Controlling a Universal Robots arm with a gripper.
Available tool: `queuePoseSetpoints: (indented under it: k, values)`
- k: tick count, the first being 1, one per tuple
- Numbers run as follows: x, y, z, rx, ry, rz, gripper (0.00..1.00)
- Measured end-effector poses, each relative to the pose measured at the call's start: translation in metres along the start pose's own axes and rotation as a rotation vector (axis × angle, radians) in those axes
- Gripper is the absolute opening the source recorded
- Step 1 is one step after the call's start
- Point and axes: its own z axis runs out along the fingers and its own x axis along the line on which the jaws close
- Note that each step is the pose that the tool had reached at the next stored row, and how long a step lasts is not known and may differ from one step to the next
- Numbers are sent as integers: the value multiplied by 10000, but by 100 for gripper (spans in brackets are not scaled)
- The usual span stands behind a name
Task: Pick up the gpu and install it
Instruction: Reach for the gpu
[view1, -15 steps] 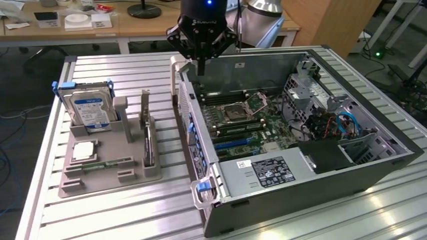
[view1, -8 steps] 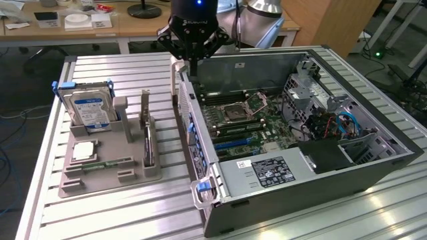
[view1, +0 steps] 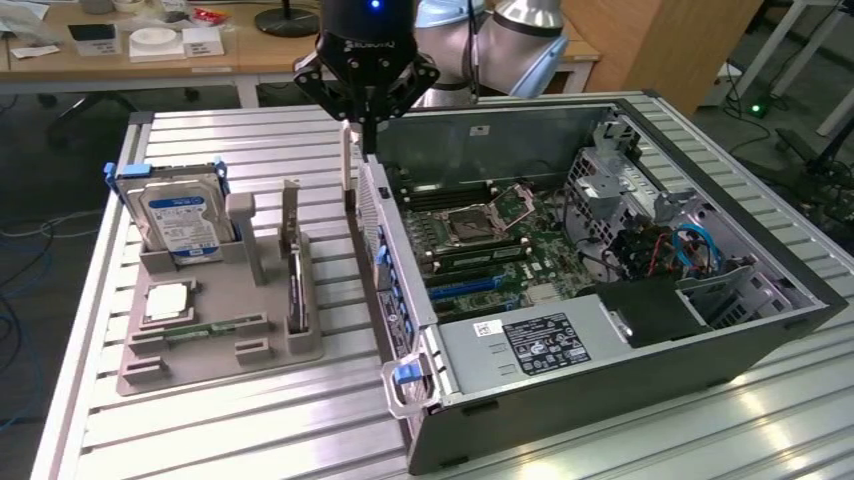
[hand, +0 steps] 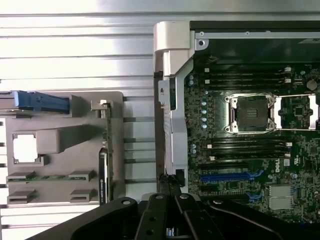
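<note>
The gpu (view1: 295, 285) stands on edge in a slot of the grey tray (view1: 214, 350), its silver bracket end pointing up; in the wrist view the gpu (hand: 103, 160) appears as a thin dark strip in the tray (hand: 60, 105). My gripper (view1: 360, 122) hangs above the far end of the left wall of the open computer case (view1: 601, 385), to the exterior view's right of the gpu and apart from it. The gripper (hand: 169, 187) is shut, its tips just over a thin silver strip (view1: 350, 170) that rises from that wall. Whether it touches the strip I cannot tell.
The tray also holds a hard drive (view1: 180, 220) with a blue-white label, a square processor chip (view1: 171, 300) and a narrow memory stick (view1: 214, 328). Inside the case lie the motherboard (hand: 240, 150) and its blue slots (hand: 230, 176). A slatted metal table (view1: 267, 430) carries everything.
</note>
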Motion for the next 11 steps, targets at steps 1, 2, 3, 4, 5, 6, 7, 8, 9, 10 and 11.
queuePoseSetpoints:
  k: [1, 2, 3, 4, 5, 6, 7, 8, 9, 10, 11]
  values:
    - [25, -1, -1, 0, 0, -3, 11]
    - [55, -2, -1, 0, 0, -4, 11]
    - [83, -4, -2, -1, 0, -4, 11]
    - [109, -5, -3, -1, 0, -4, 11]
    - [133, -6, -3, 0, 0, -6, 11]
    - [157, -7, -4, 0, 0, -8, 11]
    - [180, -8, -5, 0, 1, -9, 11]
    - [204, -10, -5, 0, 1, -10, 11]
    - [230, -11, -6, 0, 1, -11, 11]
    - [255, -12, -6, 0, 0, -12, 11]
    - [278, -13, -7, 0, 0, -12, 11]
